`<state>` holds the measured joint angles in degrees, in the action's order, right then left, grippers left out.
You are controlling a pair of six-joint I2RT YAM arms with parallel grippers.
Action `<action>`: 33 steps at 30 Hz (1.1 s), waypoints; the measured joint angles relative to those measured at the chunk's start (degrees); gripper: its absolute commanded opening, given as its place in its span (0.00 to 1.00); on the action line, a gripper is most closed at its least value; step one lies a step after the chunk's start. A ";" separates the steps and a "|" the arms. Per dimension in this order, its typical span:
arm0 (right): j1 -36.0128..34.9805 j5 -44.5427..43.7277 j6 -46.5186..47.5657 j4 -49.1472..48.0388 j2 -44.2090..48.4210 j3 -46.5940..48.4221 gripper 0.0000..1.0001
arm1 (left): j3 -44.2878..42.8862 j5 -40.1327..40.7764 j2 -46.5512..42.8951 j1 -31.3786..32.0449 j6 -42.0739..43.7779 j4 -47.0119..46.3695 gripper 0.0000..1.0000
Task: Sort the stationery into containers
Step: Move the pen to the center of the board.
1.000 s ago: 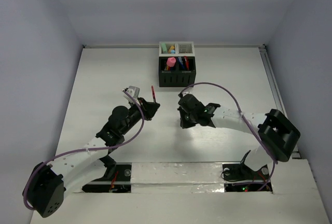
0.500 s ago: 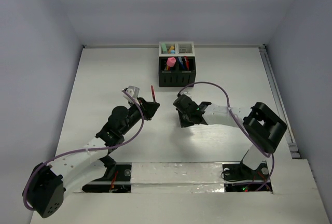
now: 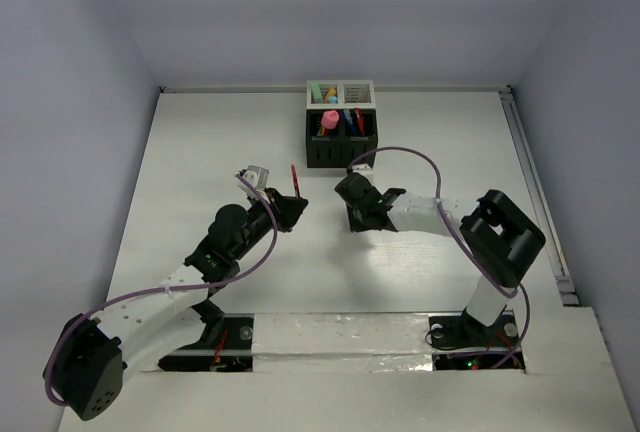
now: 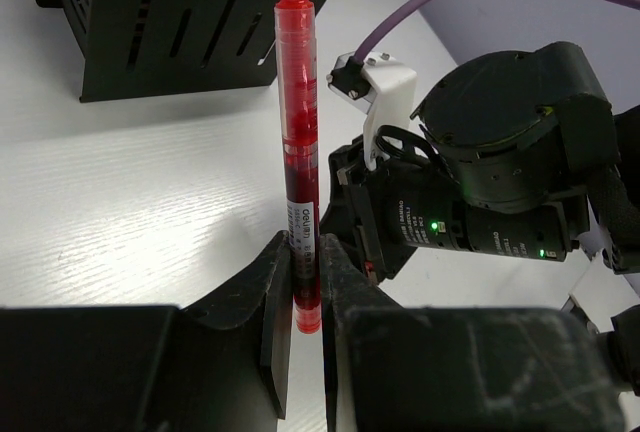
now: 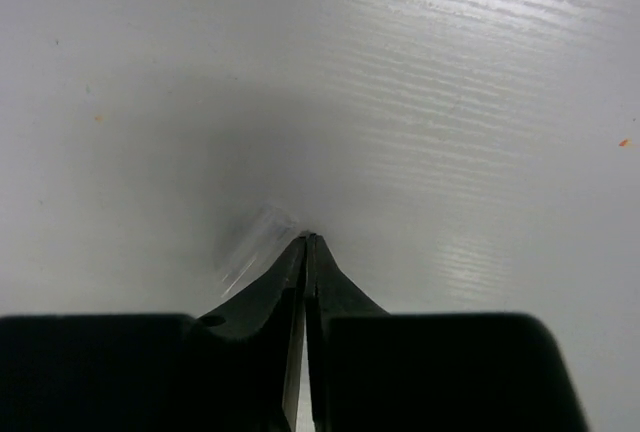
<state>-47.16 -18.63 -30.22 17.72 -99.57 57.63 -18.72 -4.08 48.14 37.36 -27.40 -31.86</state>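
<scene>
Pen [image 4: 300,152] in L hand [image 4: 305,264]; R hand [image 5: 305,244] near, closed?

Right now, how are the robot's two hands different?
The left gripper pinches a red pen that sticks straight up. The right gripper holds no pen. The left gripper faces across the table toward the black box, while the right gripper points down, its tips at the table beside a small clear bit. Both are black, with their fingers closed.
</scene>
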 measured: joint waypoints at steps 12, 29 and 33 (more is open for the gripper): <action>1.07 2.36 -0.04 0.48 6.23 -3.74 0.63 | 0.00 -0.68 0.44 0.00 -0.04 -0.07 0.00; 0.55 7.67 -0.66 -0.20 -3.13 4.59 0.37 | 0.02 -1.03 0.37 0.00 -0.04 -0.07 0.00; -0.66 5.44 -0.76 2.01 -4.44 6.49 0.33 | 0.02 -1.03 -0.04 0.00 -0.04 -0.04 0.00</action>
<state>-47.81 -13.19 -30.98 19.73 -104.01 64.12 -18.70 -5.10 48.10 37.36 -27.44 -31.90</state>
